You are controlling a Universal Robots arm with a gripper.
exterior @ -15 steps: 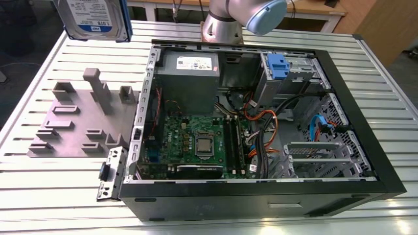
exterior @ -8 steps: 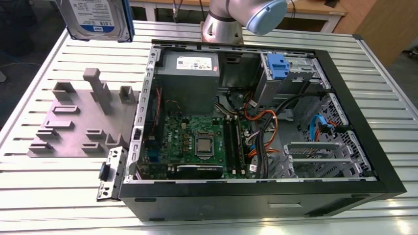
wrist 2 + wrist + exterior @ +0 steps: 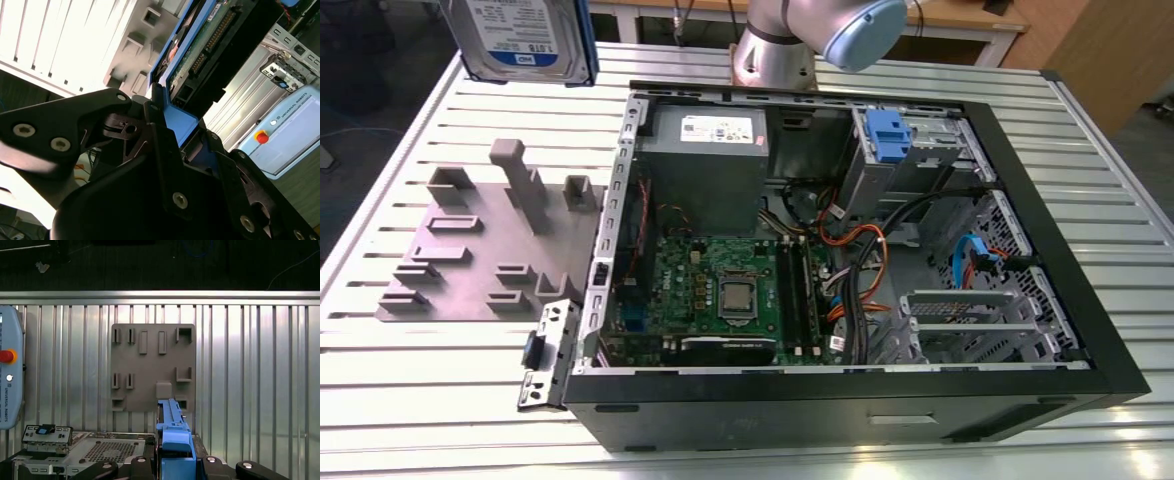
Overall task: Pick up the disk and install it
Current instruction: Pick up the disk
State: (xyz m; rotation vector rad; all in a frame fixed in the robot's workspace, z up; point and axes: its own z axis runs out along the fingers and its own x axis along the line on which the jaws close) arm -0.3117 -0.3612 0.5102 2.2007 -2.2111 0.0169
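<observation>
The disk (image 3: 520, 40) hangs high over the table's far corner at the exterior view's left, label side facing the camera, with a blue rail along its edge. In both wrist views my gripper (image 3: 180, 131) is shut on it. The black fingers (image 3: 152, 117) clamp the blue side rails, and the green circuit board of the disk (image 3: 210, 45) shows beyond them. In the first wrist view the disk (image 3: 172, 430) stands edge-on between the fingers of my gripper (image 3: 175, 462), above the grey fixture plate (image 3: 152, 367).
An open black computer case (image 3: 1067, 300) lies on the slatted metal table (image 3: 427, 400), with a grey power supply box (image 3: 707, 150), a motherboard and cables inside. A blue clip (image 3: 887, 135) sits at the drive bay. The grey fixture plate (image 3: 480, 250) lies beside the case. A teach pendant (image 3: 7, 375) lies on the table.
</observation>
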